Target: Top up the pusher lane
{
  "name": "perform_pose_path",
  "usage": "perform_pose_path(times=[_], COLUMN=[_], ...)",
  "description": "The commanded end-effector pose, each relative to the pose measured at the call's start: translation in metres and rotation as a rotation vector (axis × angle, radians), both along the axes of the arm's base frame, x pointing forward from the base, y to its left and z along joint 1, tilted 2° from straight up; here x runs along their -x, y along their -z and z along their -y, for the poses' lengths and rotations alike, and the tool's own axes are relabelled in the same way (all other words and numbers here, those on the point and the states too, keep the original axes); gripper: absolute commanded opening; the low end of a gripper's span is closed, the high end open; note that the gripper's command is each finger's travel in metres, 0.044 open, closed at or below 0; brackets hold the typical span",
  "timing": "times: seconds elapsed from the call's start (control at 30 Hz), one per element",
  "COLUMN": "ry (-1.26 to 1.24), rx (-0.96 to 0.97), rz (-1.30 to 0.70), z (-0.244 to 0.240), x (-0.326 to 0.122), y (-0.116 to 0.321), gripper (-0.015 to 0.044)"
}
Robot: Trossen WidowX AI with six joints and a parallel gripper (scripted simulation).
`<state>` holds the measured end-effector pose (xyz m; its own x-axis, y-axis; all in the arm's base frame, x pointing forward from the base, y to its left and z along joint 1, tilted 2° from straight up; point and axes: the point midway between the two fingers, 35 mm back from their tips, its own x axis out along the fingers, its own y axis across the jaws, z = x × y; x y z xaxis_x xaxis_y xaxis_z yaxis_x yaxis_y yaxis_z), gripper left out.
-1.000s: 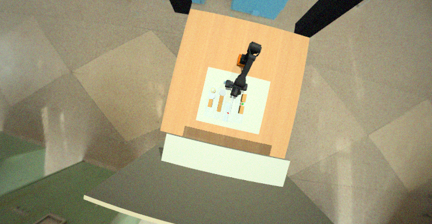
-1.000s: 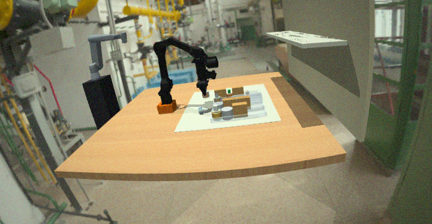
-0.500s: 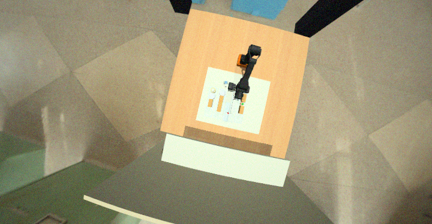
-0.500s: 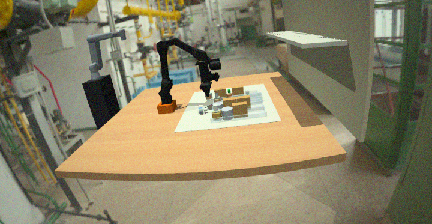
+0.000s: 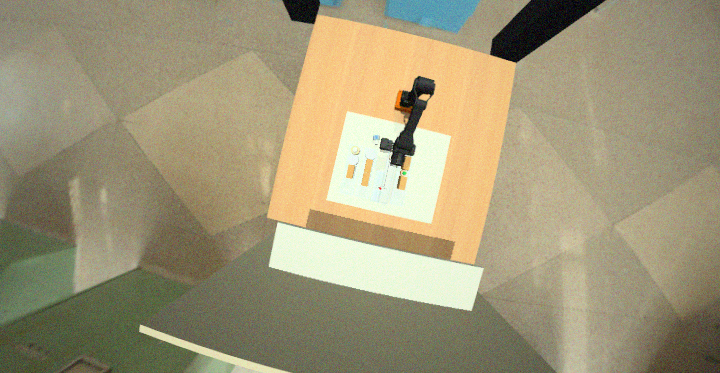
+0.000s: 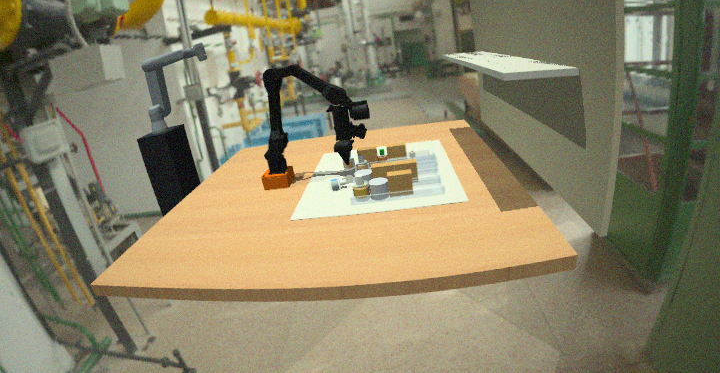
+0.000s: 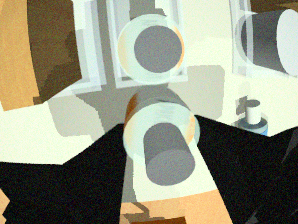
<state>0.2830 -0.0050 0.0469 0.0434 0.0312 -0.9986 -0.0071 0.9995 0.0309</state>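
My gripper is shut on a jar with a grey cap, a clear rounded shoulder and a brown-orange body. It holds the jar above the white mat, just before the front end of a clear-walled lane. Inside that lane stands a jar with a grey cap and orange tint, like the held one. The two look roughly in line in the wrist view. The held jar's base and the pusher plate are hidden or too unclear to tell. In the top view the arm covers the fingertips.
A loose white-capped blue jar lies or stands on the mat. Neighbouring lanes hold wooden blocks, grey cylinders and an amber jar. A green marker tops one block.
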Motion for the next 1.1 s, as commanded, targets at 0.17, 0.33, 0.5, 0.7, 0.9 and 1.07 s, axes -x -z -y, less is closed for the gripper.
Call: perform_pose_path(times=[0.17, 0.33, 0.5, 0.7, 0.9, 1.07], ry=[0.003, 0.003, 0.003, 0.003, 0.003, 0.003], rx=[0.004, 0.004, 0.004, 0.004, 0.004, 0.004], rz=[0.004, 0.004, 0.005, 0.005, 0.005, 0.005], z=[0.001, 0.001, 0.001, 0.001, 0.001, 0.001], x=[-0.006, -0.008, -0.01, -0.013, -0.016, -0.019], y=[-0.001, -0.001, -0.001, -0.002, -0.002, -0.002], gripper=[0.0, 0.0, 0.0, 0.0, 0.0, 0.0])
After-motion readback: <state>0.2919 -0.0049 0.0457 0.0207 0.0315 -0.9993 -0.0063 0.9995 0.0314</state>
